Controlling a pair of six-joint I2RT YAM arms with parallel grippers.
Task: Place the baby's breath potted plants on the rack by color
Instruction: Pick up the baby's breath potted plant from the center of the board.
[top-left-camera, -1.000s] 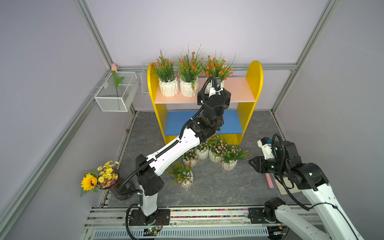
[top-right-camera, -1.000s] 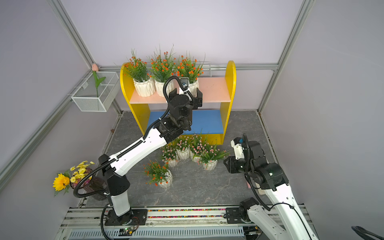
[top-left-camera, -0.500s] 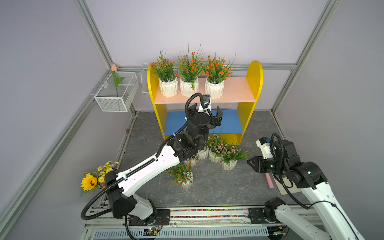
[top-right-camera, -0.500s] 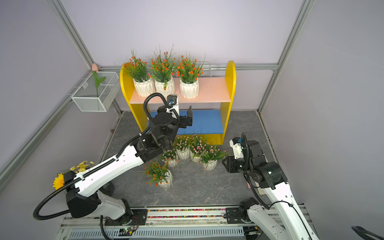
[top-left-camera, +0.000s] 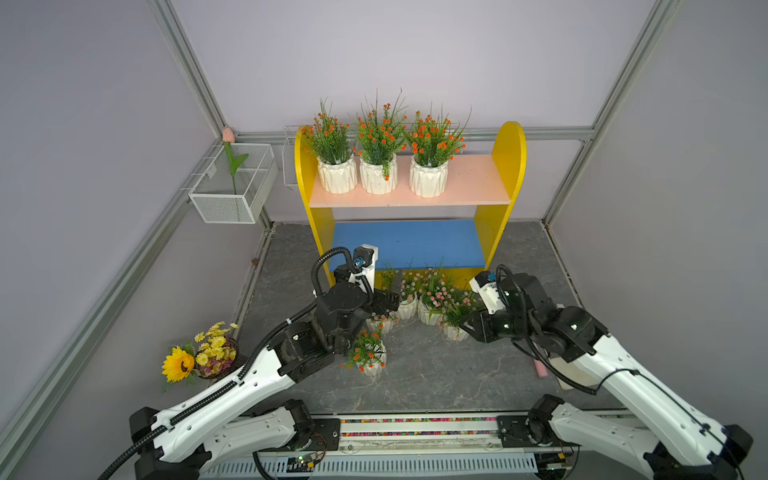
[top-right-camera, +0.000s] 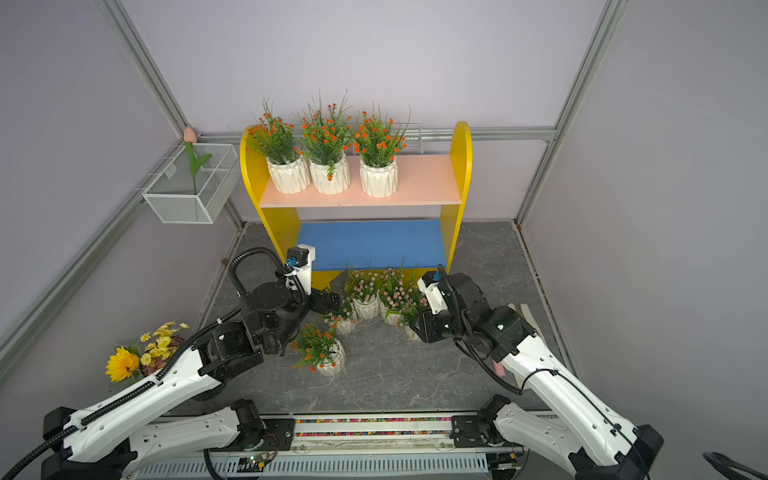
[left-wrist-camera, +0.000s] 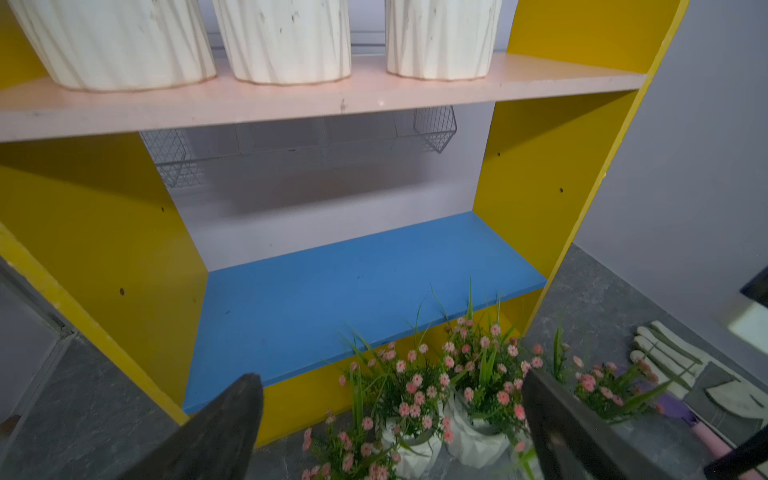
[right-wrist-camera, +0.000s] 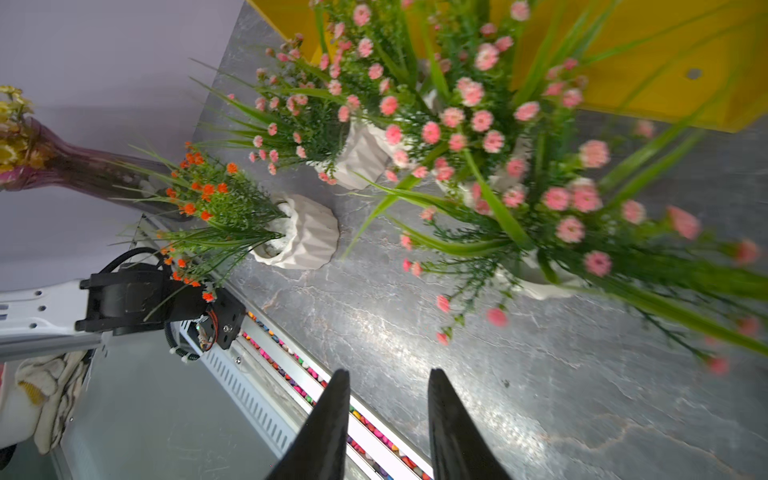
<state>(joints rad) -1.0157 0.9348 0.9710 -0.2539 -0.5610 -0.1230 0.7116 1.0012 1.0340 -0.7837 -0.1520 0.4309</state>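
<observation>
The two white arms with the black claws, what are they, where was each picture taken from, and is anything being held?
They are two robot arms, each ending in a two-finger gripper. Two pictures look down from one overhead camera pair; the other two come from cameras on the wrists, looking out past the fingers. The left gripper is wide open, facing the rack; the right gripper is open too, near the pink-flowered pots. Neither holds anything. Three orange-flowered pots stand on the pink upper board; the blue lower board is bare. On the grey floor stand four pink-flowered pots and one more orange-flowered pot. A sunflower bouquet stands aside; a wire basket hangs beside the rack.
</observation>
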